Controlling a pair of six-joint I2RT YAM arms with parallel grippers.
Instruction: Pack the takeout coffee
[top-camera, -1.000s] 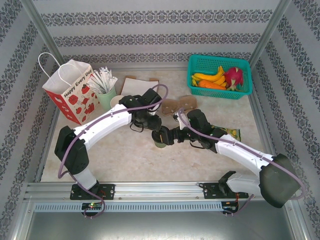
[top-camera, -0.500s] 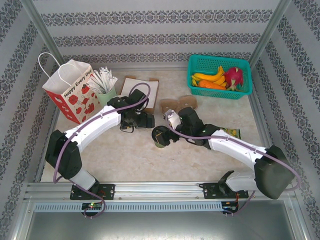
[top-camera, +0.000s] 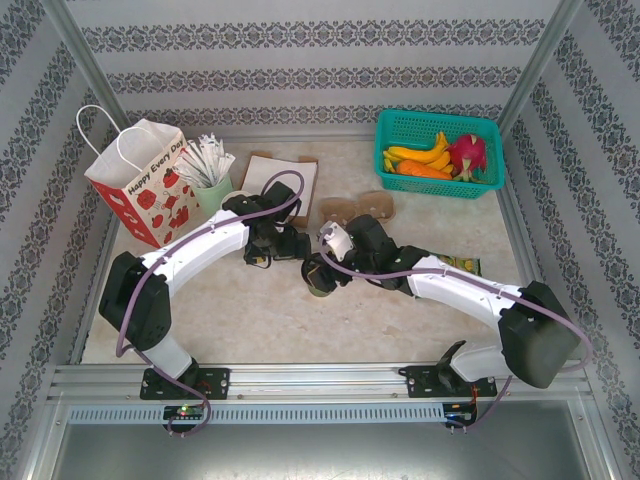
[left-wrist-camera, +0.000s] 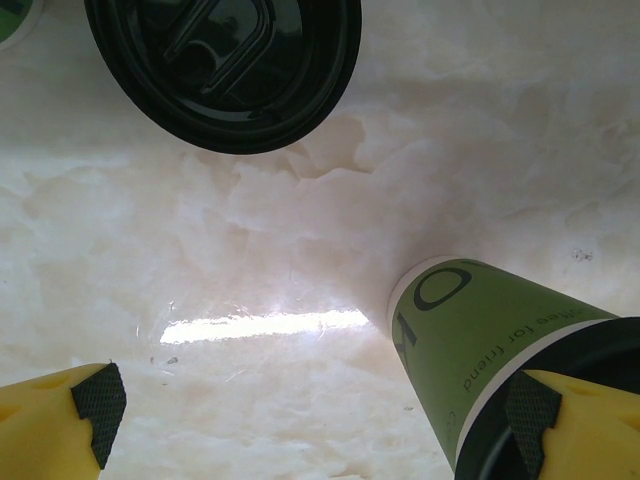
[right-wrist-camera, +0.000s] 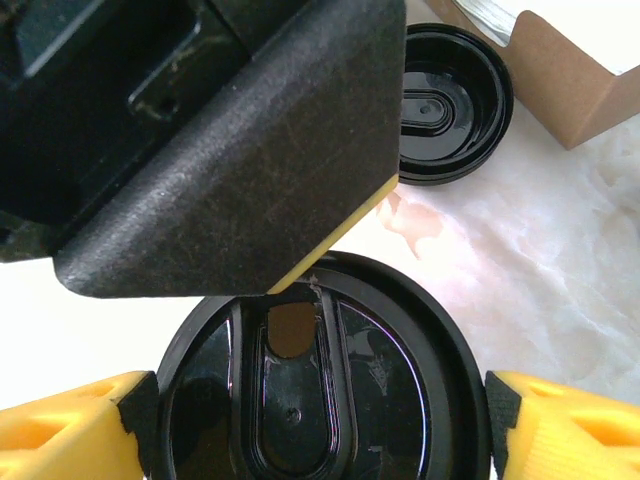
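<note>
Right end effector: straddling round black plastic lid of dark green paper cup, grip unclear
Left end effector: wide, empty
Done: cup lidded, standing on bench
Remaining: probably loading into brown cardboard carrier

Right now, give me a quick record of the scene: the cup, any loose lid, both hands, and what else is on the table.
cup: upright mid-table, black lid on
loose lid: on the table beside the box
left hand: open, empty, right next to the cup
right hand: astride the cup's lid, grip unclear
carriers: behind the cup
bag: far left
basket: far right, holding fruit
</note>
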